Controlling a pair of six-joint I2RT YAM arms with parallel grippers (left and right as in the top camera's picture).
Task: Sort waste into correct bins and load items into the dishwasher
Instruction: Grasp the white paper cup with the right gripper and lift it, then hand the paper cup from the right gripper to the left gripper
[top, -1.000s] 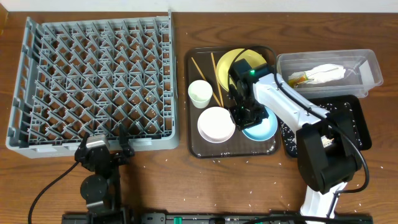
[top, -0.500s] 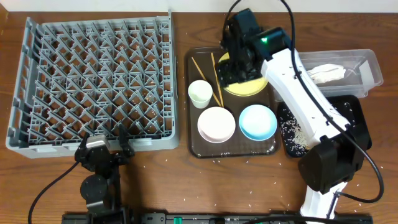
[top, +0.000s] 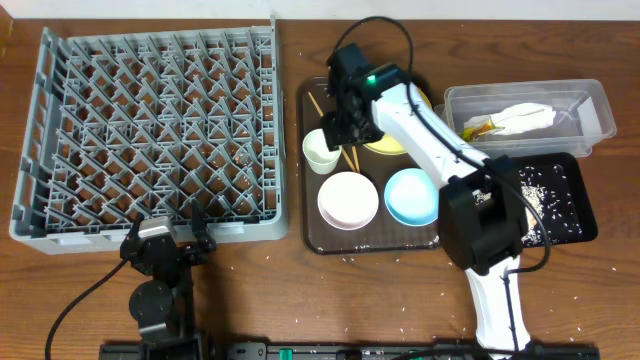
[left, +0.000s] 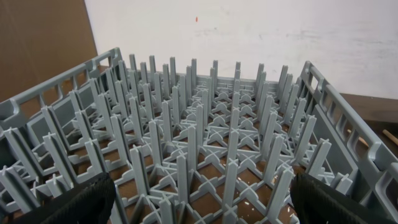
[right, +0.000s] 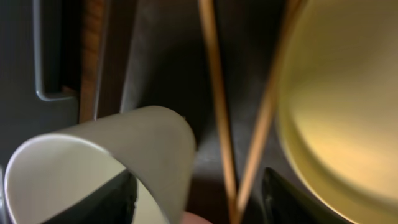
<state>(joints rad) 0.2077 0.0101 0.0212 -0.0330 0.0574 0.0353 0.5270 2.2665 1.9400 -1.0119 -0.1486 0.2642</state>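
Item, two thin wooden chopsticks: laid on the dark brown serving tray between the small white cup and the yellow plate. From overhead their middle lengths were covered by the right arm and only the ends could be made out. The right gripper was held low over them, its fingers spread wide with both sticks lying between, nothing clasped. Only dark, blurred portions of the fingers were caught at the bottom edge of the right wrist view, and contact with the cup could not be judged. In that view the sticks were seen to converge toward the bottom of the frame, a detail also visible from above. The yellow plate was largely hidden under the arm from overhead and cut off at the right edge in the wrist view. The white bowl and light blue bowl were set upright on the tray's near half, shown from overhead only. The clear tub held the napkin and wrapper. Rice grains were scattered in the black tray. The left gripper was parked before the dish rack, fingers apart, nothing between them, tips in view. Half a second before, the right gripper had been recorded over the plate at the tray's far edge, and it was since shifted leftward to the sticks.
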